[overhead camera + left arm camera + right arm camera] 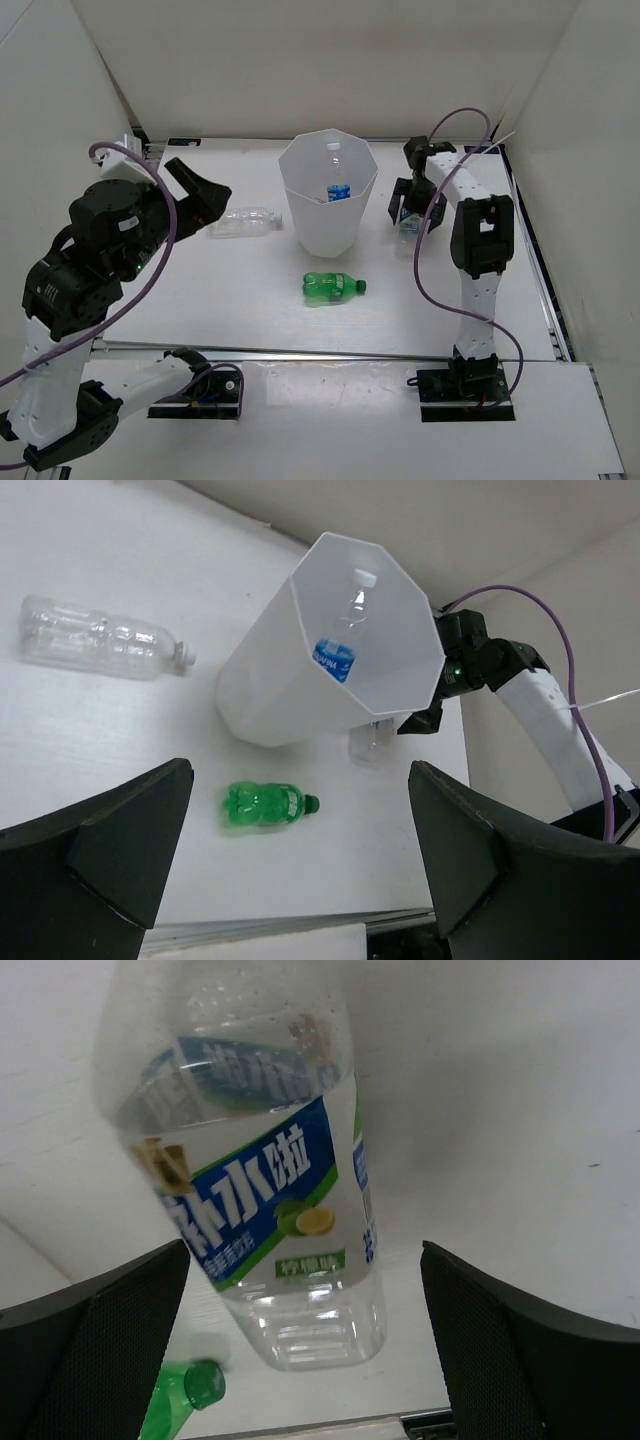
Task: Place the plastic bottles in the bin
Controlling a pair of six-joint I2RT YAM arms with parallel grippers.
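bin (322,228): upright mid-desk. One binned bottle (338,188) shows inside, blue label, cap up, leaning on the far wall.
green bottle (333,287): on its side on the desk (250,300), just in front of the bin, cap pointing right.
clear bottle (243,222): on its side left of the bin, near but apart, cap toward it.
labelled bottle (270,1190): right of the bin, between your right fingers.
right end effector (414,214): spread, a finger each side of the labelled bottle, gaps showing, not pinching.
left end effector (200,183): spread wide, empty, above the desk left of the clear bottle.
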